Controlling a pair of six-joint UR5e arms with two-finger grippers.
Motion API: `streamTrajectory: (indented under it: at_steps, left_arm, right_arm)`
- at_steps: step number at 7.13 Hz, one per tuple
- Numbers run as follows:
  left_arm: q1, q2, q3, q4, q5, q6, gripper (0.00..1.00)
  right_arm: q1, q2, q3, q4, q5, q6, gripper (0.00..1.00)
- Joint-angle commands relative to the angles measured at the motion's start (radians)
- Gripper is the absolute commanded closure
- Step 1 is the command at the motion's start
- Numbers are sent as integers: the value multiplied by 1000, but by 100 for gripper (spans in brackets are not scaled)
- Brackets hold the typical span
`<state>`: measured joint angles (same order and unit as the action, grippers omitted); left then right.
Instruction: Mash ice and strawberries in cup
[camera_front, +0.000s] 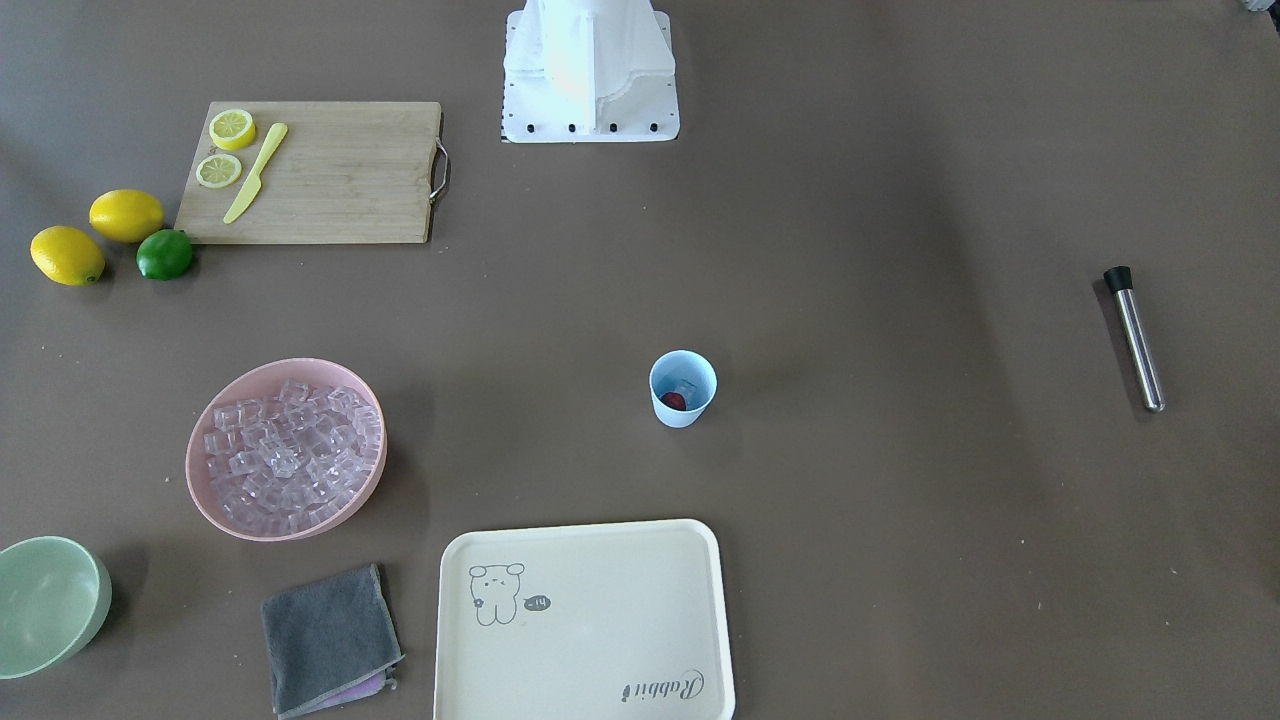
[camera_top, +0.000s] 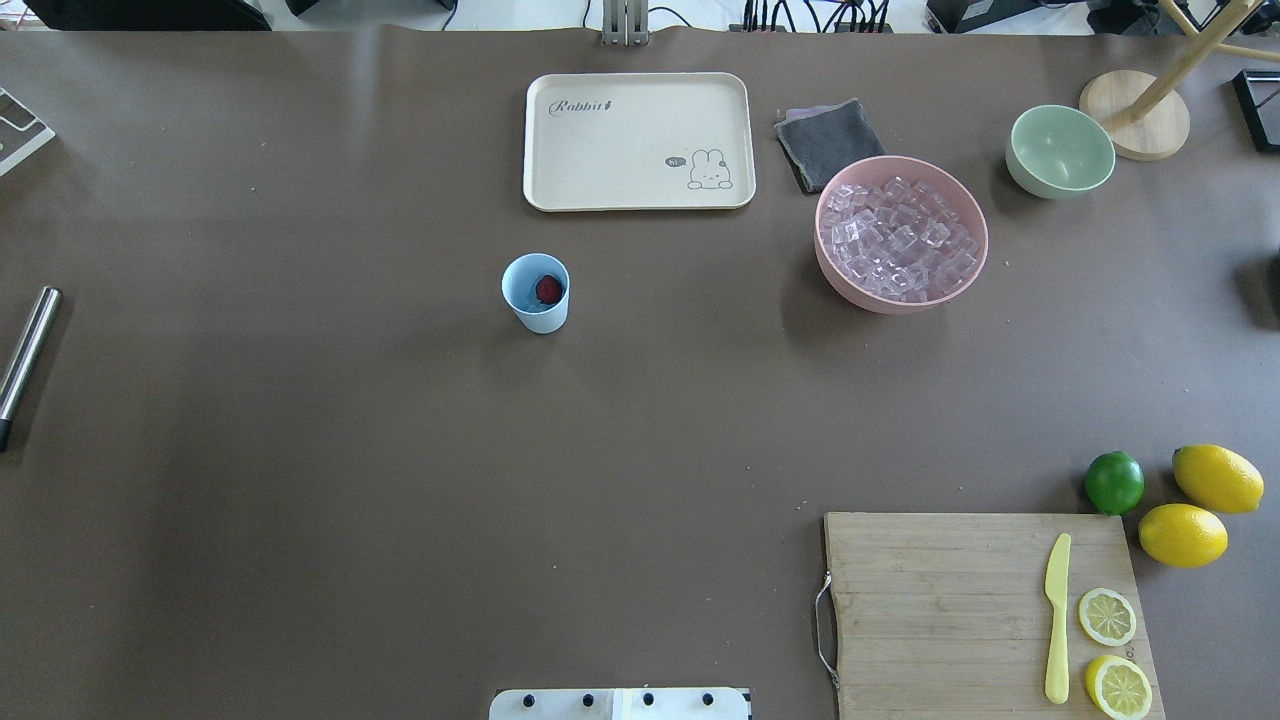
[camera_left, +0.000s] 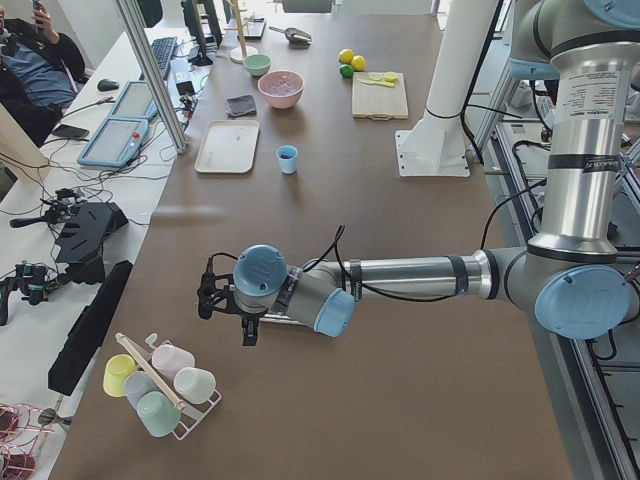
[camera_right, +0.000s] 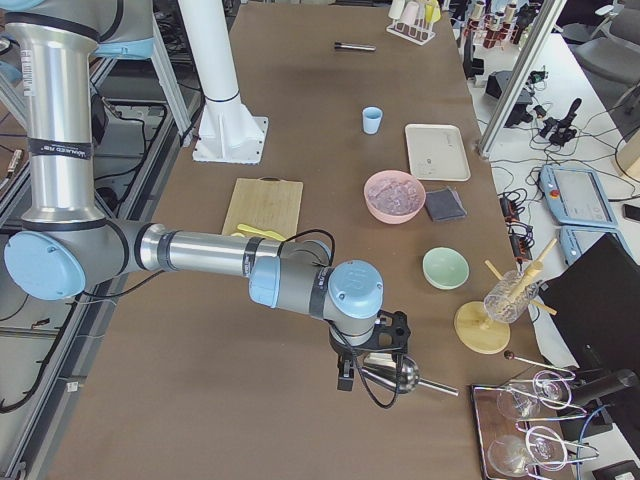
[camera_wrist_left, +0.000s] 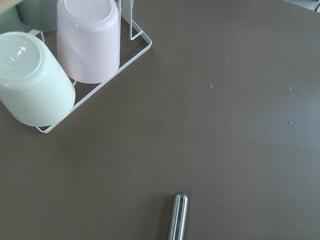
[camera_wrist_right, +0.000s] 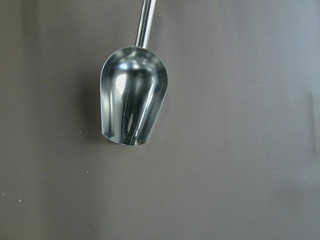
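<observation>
The table (camera_top: 300, 500) is plain dull brown. The cup (camera_top: 540, 318) is light blue with a paler rim, and the strawberry (camera_top: 548, 289) in it is red. Beyond the cup, the tray (camera_top: 620, 150) is cream with a grey rabbit drawing and grey script. Right of the cup, clear ice (camera_top: 900, 240) fills a pink bowl (camera_top: 880, 300). The cloth (camera_top: 828, 142) is dark grey and the green bowl (camera_top: 1060, 150) is pale. The board (camera_top: 940, 600) is light wood grain, the knife (camera_top: 1057, 620) and lemons (camera_top: 1183, 534) are yellow, and the lime (camera_top: 1114, 482) is green. The muddler (camera_front: 1137, 345) is silver with a black tip.
</observation>
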<state>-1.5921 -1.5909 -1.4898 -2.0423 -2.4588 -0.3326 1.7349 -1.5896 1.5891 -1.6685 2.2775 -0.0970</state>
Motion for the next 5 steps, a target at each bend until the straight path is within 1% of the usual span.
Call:
streamTrajectory:
  at_steps: [1, 2, 3, 4, 5]
  left_arm:
    - [3, 3, -36, 144, 50, 183, 2]
    - [0, 3, -78, 196, 52, 190, 2]
    - [-23, 26, -99, 233, 50, 216, 2]
    - [-29, 70, -115, 222, 79, 231, 2]
    - [-41, 63, -138, 222, 83, 231, 2]
  right_arm:
    - [-1, 13, -30, 0, -6, 5, 1]
    - [0, 14, -23, 0, -1, 10, 1]
    - [-12, 38, -24, 0, -7, 7, 1]
    - [-12, 46, -27, 0, -4, 7, 1]
    - [-12, 43, -40, -2, -6, 7, 1]
